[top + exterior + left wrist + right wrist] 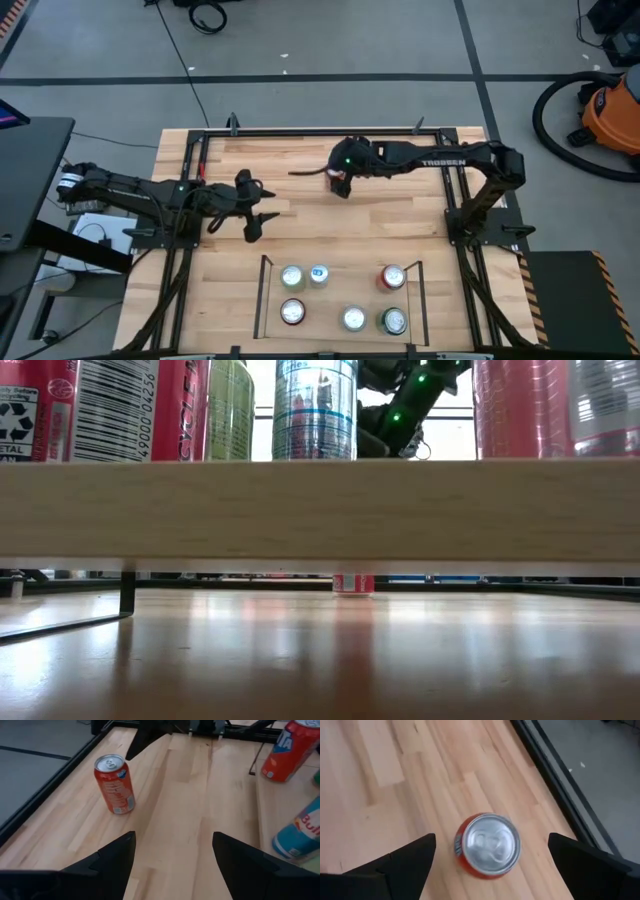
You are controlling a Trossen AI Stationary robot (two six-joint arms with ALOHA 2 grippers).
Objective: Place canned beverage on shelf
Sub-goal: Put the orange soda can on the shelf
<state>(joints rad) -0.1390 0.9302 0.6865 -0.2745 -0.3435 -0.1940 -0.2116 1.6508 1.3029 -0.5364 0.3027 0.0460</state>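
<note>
An orange beverage can (487,845) stands upright on its base on the wood table, toward the far middle; it also shows as the orange can (115,784) in the left wrist view and far off as the can (352,582) in the low view. My right gripper (491,840) hovers above it, open, with one finger on either side of the can's top and touching nothing. My left gripper (173,840) waits open over the table's left part (252,222). The shelf (263,300) stands at the near edge with several cans upright on its wood floor (320,510).
A black metal frame (300,131) borders the tabletop. On the shelf, a pale green can (287,750) and a blue-and-silver can (300,832) stand close to my left gripper. Bare wood (330,235) lies between the orange can and the shelf.
</note>
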